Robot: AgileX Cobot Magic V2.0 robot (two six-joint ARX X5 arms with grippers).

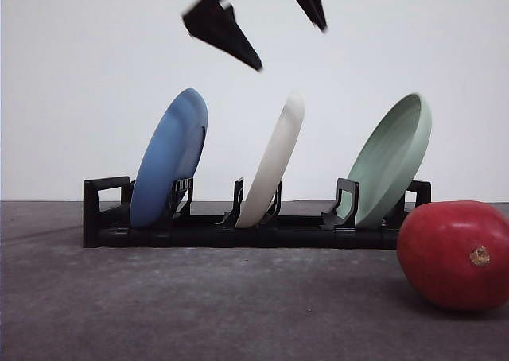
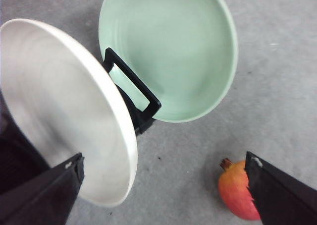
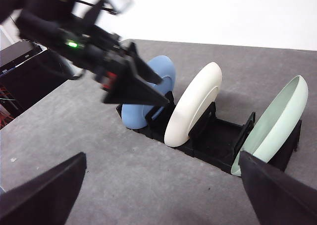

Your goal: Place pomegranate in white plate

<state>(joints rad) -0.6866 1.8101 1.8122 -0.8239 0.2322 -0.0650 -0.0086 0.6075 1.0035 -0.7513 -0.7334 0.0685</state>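
Pomegranate [image 1: 455, 254] sits on the tabletop [image 1: 199, 313] at about 4 o'clock from the rack [image 1: 254, 230], out front of the green plate [image 1: 391, 158], not touching either. Nub faces the front camera.

Handling, my read: round, glossy, stiff skin, some weight to it, so likely to roll and slip. Best hold is across the widest part, fingers on opposite sides, clear of the nub. Firm squeeze should be fine; it won't crush easily, but a drop could bruise it.

White plate [image 1: 273, 164] stands on edge in the rack's middle slot, leaning, blue plate [image 1: 169, 158] at its 9 o'clock and the green one at 3. Nothing can rest in it that way, so the plate probably has to come out and lie flat first. Matte, rigid, thin rim: pinch the rim, lift straight out of the slot, mind the neighbours.

Left gripper [image 2: 163, 178] hangs above the white plate, fingers spread wide, nothing between them; in its wrist view the white rim sits by one finger and the fruit by the other. Right gripper [image 3: 163, 185] is back off the rack, fingers also spread wide and empty.

Tabletop is grey, slightly textured, flat; decent friction, though the fruit could still roll if nudged. Plain white wall [image 1: 79, 75] behind. Open space in front of the rack for laying the plate down.
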